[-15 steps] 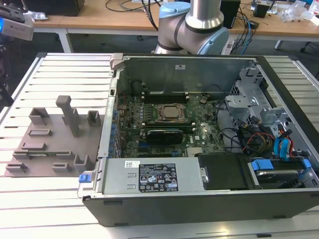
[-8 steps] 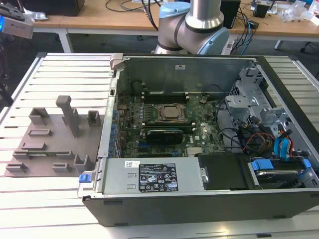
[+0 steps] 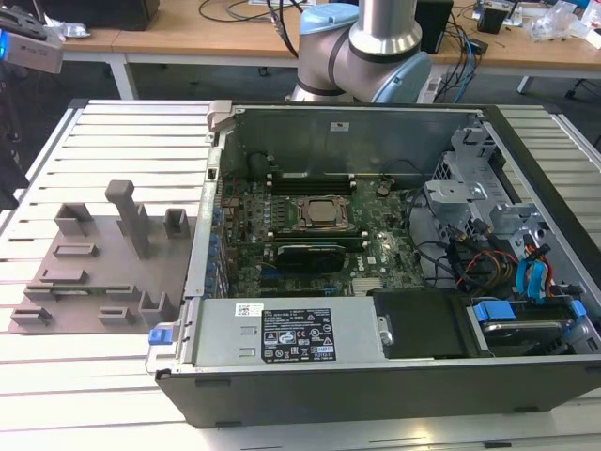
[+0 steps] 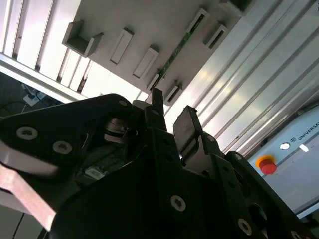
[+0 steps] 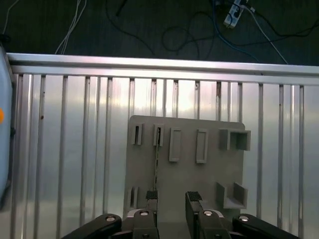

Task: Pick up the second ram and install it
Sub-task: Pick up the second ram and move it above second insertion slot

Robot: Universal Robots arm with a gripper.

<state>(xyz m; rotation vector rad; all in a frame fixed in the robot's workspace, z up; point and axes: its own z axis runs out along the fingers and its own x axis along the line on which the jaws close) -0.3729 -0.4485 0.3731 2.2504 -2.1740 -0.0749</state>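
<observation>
Hovering over grey holder | gripper spread, empty | second ram seemingly standing edge-on in slot

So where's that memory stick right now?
In the first wrist view the second ram stands on edge on the grey holder plate, directly ahead of the open fingers.

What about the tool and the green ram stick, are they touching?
Apart. In the first wrist view the tool hangs high above the ram stick.

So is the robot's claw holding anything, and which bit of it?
Nothing. The gripper is open and empty; the second ram stands in the grey holder.
</observation>
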